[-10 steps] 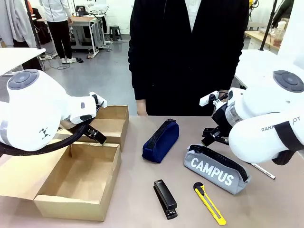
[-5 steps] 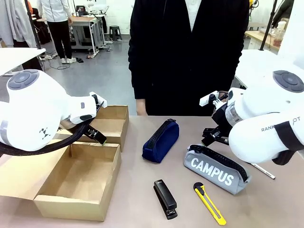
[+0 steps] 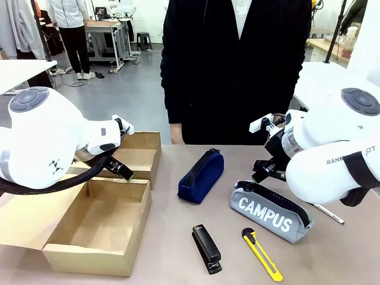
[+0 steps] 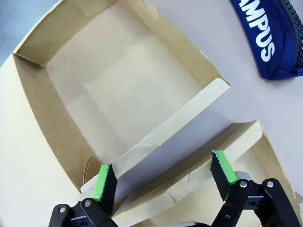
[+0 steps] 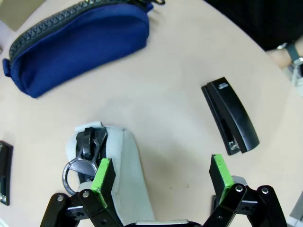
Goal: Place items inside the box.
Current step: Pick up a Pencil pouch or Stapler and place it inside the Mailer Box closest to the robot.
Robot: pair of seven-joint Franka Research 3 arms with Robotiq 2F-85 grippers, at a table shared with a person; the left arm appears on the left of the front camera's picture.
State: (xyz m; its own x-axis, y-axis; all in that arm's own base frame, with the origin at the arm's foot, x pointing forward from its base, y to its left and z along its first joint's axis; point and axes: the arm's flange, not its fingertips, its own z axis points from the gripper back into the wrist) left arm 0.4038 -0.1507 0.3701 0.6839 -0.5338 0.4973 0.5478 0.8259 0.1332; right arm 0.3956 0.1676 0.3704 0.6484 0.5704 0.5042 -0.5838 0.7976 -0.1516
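Left claw [image 4: 163, 175]: being held wide, empty, over the cardboard box [image 3: 89, 261] flap.
Right claw [image 5: 161, 175]: being held wide over the grey CAMPUS pouch [image 3: 270, 212] zip end, likely for grasping.
Navy pouch [image 3: 200, 175], black staplers [image 3: 206, 248], utility knife [image 3: 261, 254]: being carried by the counter [image 3: 172, 261], outside the box.

2 pouches [image 3: 200, 168] [image 3: 270, 212], 2 staplers [image 3: 206, 248], 1 knife [image 3: 262, 254]

Box [image 3: 98, 228] open above, near half free; I see left arm [image 3: 41, 142] over far part; bare table [image 3: 169, 237] strip between box and stapler [image 3: 206, 248].
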